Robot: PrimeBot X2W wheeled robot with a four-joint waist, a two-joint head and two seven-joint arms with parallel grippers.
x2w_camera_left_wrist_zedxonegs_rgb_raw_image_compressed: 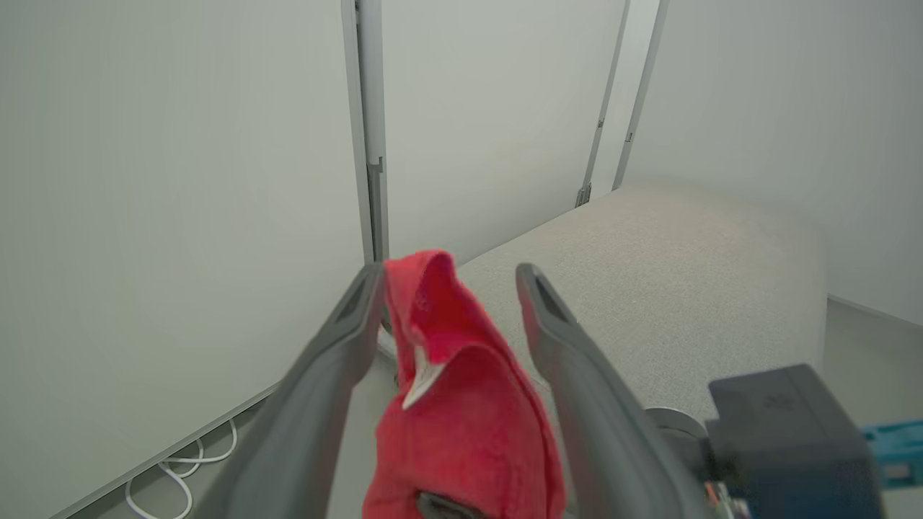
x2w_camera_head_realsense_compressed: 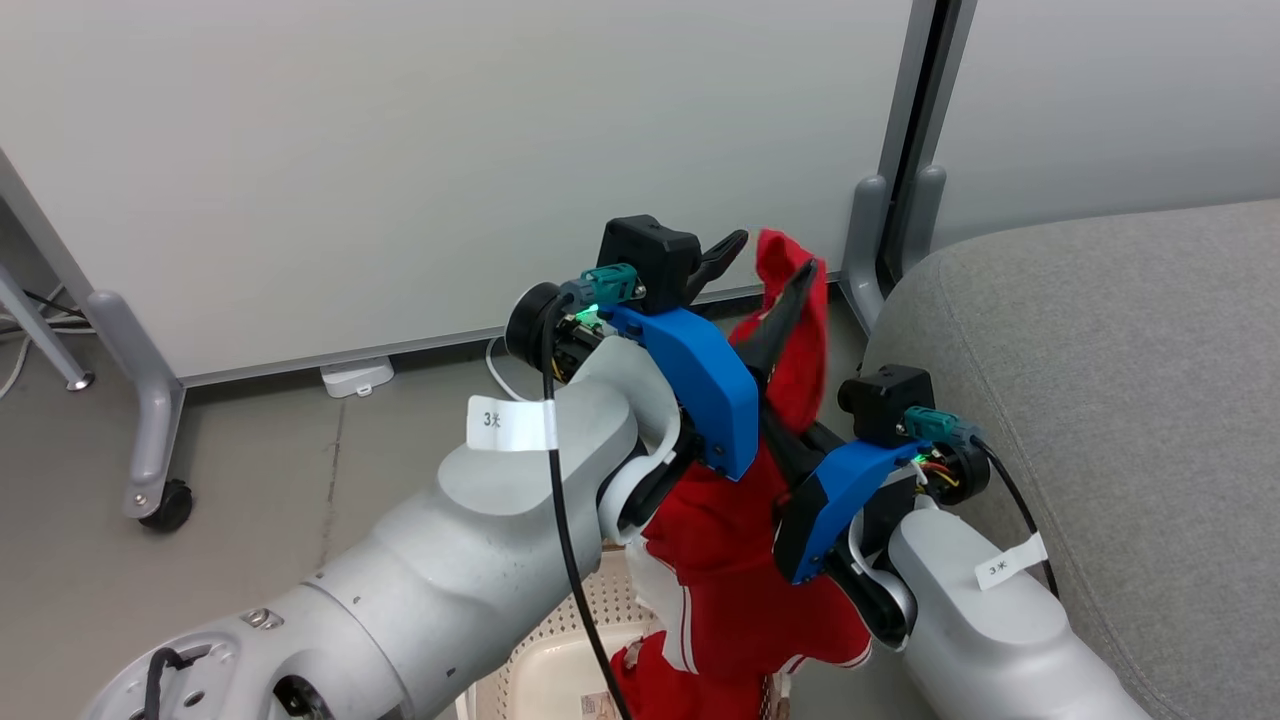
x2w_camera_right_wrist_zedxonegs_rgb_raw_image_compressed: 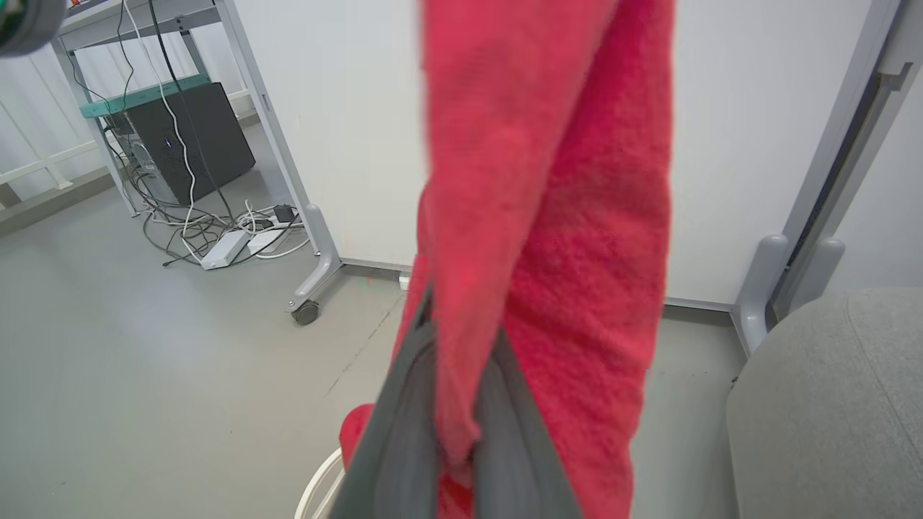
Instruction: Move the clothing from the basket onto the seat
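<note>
Your right gripper (x2w_camera_right_wrist_zedxonegs_rgb_raw_image_compressed: 461, 353) has its two long dark fingers pressed together on the bright red, thin-fabric clothing (x2w_camera_head_realsense_compressed: 735, 560), with a fold of it pinched between them. Your left gripper (x2w_camera_left_wrist_zedxonegs_rgb_raw_image_compressed: 451, 277) has its fingers spread apart. A peak of the same red fabric rises in the gap and lies against one finger (x2w_camera_left_wrist_zedxonegs_rgb_raw_image_compressed: 346, 339); you cannot tell whether it also touches the other finger.

The clothing is up in the air in the middle of the scene, hanging from the right gripper. Its lower part, with white trim and stripes, droops over the cream perforated plastic basket (x2w_camera_head_realsense_compressed: 545, 665), which sits at the near edge beside your pale left forearm (x2w_camera_head_realsense_compressed: 470, 540).

The large grey fabric-upholstered seat (x2w_camera_head_realsense_compressed: 1100, 380) is to the right, just beside the right arm. The clothing is to the left of it and apart from it, so none of the clothing is on the seat yet.

On the far side stand white partition panels (x2w_camera_head_realsense_compressed: 400, 150) on a grey floor (x2w_camera_head_realsense_compressed: 250, 470), with a grey wheeled foot (x2w_camera_head_realsense_compressed: 160, 500) at the left. In the right wrist view, a black computer case (x2w_camera_right_wrist_zedxonegs_rgb_raw_image_compressed: 187, 137) and a tangle of cables (x2w_camera_right_wrist_zedxonegs_rgb_raw_image_compressed: 209, 231) lie far to the left.
</note>
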